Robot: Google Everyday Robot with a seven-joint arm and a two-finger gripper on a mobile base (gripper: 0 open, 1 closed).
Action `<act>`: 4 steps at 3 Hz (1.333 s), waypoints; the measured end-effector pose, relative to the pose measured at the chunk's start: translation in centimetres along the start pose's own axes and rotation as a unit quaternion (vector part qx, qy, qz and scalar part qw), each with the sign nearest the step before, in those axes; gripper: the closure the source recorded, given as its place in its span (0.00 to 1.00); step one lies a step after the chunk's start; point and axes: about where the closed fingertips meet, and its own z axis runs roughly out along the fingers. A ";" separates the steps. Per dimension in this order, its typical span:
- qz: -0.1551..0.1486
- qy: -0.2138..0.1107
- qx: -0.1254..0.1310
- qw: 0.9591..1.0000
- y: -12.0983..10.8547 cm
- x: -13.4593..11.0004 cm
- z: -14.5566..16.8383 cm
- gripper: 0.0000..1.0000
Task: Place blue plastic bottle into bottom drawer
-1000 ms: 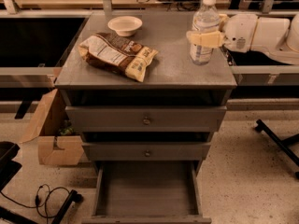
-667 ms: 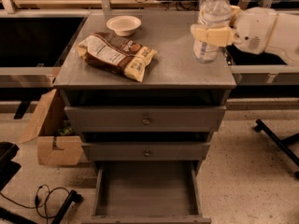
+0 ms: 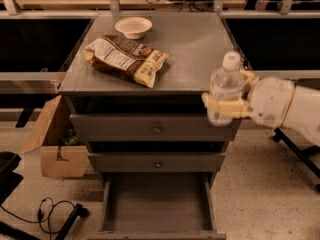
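Your blue plastic bottle (image 3: 226, 83) has left the cabinet top (image 3: 200, 49). A second ago it stood near the right edge of that surface; now it hangs upright in the air just in front of the right front corner, at about the height of the cabinet top. The gripper (image 3: 223, 103), reaching in from the right, has its jaws clamped around the bottle's middle. The bottom drawer (image 3: 157, 204) stands pulled open, lower and to the left. I judge the lift done, so you still have to carry it down and leftward. The snack bag (image 3: 127, 59) and bowl (image 3: 133, 27) sit undisturbed.
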 end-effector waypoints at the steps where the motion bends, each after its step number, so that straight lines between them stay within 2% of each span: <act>1: 0.020 0.060 -0.026 0.998 4.5 10.7 1.7 1.00; 2: 0.037 0.051 -0.026 0.998 6.8 20.1 4.2 1.00; 3: 0.040 0.051 -0.028 0.997 7.1 20.4 4.6 1.00; 4: 0.070 0.041 -0.034 0.996 9.4 23.7 6.5 1.00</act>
